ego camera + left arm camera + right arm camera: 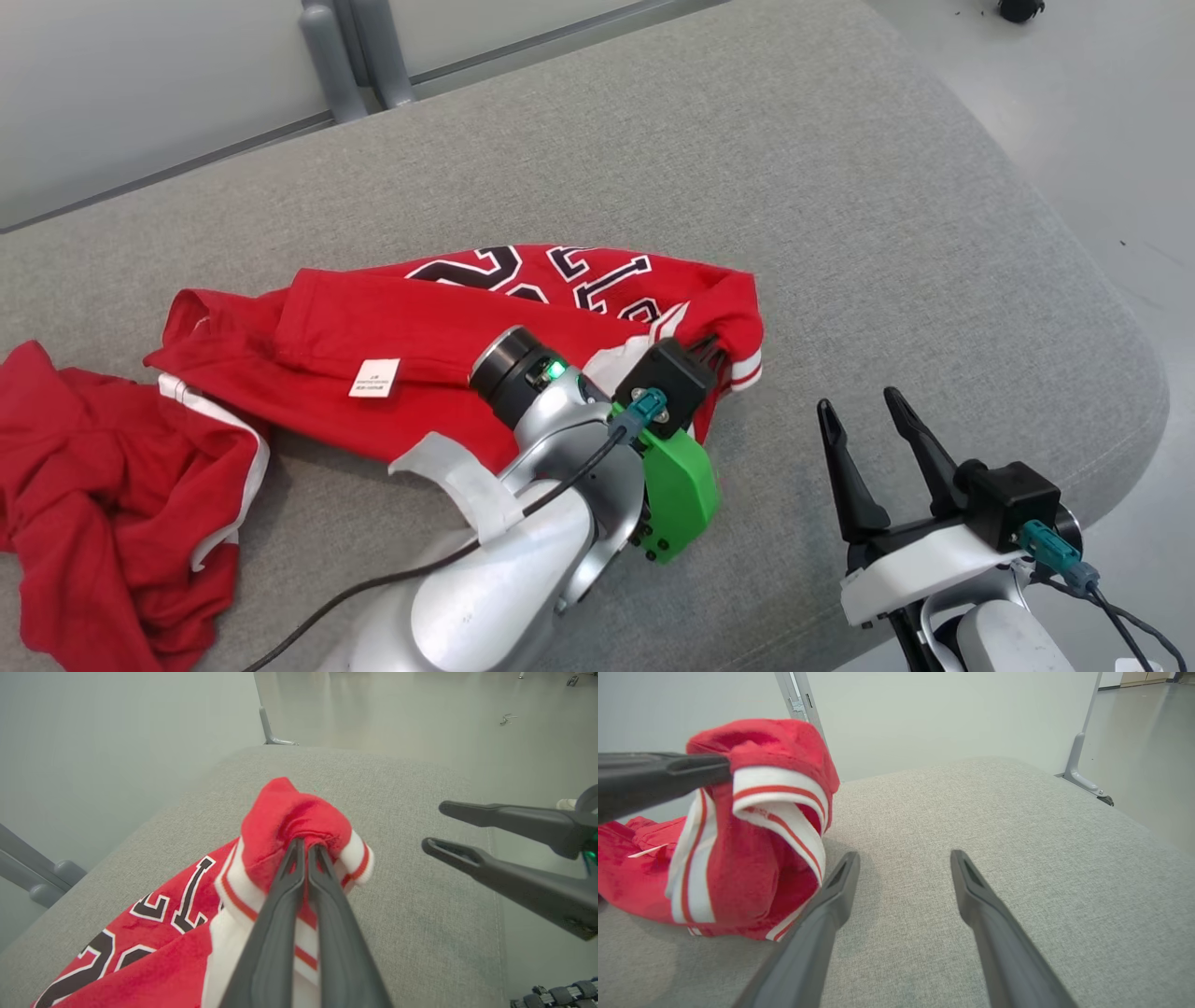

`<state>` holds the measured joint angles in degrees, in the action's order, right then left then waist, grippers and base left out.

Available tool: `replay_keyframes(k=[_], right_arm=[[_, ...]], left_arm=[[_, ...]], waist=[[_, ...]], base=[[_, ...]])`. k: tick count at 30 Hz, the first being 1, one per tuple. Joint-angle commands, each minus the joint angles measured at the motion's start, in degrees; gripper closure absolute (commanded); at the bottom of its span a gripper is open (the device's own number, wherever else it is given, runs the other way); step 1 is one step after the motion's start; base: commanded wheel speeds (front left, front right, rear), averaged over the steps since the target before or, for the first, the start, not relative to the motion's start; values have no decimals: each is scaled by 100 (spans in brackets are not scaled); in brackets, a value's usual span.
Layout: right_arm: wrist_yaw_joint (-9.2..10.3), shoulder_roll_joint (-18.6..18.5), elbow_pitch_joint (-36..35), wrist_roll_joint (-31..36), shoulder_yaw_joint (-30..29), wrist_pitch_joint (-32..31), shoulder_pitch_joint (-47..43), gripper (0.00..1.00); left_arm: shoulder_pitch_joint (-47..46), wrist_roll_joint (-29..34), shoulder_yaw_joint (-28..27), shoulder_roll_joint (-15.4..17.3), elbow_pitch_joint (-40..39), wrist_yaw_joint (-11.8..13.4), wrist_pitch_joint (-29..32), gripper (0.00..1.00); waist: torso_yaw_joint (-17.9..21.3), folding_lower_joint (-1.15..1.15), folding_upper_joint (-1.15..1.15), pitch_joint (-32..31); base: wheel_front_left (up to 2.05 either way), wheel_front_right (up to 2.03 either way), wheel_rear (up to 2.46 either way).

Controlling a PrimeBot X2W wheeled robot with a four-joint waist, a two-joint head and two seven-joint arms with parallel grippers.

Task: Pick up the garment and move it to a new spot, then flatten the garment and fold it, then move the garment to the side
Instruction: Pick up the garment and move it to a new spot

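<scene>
While the left gripper (306, 843) pinches the red jersey's (448, 317) striped right corner, tips buried in cloth, the right gripper (861, 403) gapes wide just to its right.

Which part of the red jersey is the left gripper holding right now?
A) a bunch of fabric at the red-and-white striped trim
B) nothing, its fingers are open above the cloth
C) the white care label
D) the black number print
A: in the left wrist view the left gripper is shut on a raised bunch of the red jersey, right beside its striped trim.
</scene>
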<state>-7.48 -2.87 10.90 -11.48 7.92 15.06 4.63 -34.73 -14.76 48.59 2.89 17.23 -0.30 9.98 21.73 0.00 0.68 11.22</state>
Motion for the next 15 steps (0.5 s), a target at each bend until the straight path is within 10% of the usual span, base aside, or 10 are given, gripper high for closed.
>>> replay_keyframes(k=[1,5,7,9,15], right_arm=[[-3,-4,-16,29,-5,18,8,0],[-3,-5,10,70,-19,18,30,0],[-3,-4,22,99,-2,18,53,0],[-3,-5,20,109,-28,18,76,0],[-3,-6,-19,194,-92,18,49,0]], left_arm=[[87,-77,25,9,96,-27,-69,90],[210,-219,107,6,432,-53,-316,80],[244,-270,99,9,597,-30,-440,52],[296,-362,95,7,728,-46,-510,0],[595,-956,-78,17,587,-191,-578,0]], waist=[[-37,0,-68,15],[-128,0,-68,15],[-163,0,-68,13],[-205,0,-68,6],[-326,0,-68,-42]], base=[[0,0,0],[0,0,0],[0,0,0],[0,0,0],[0,0,0]])
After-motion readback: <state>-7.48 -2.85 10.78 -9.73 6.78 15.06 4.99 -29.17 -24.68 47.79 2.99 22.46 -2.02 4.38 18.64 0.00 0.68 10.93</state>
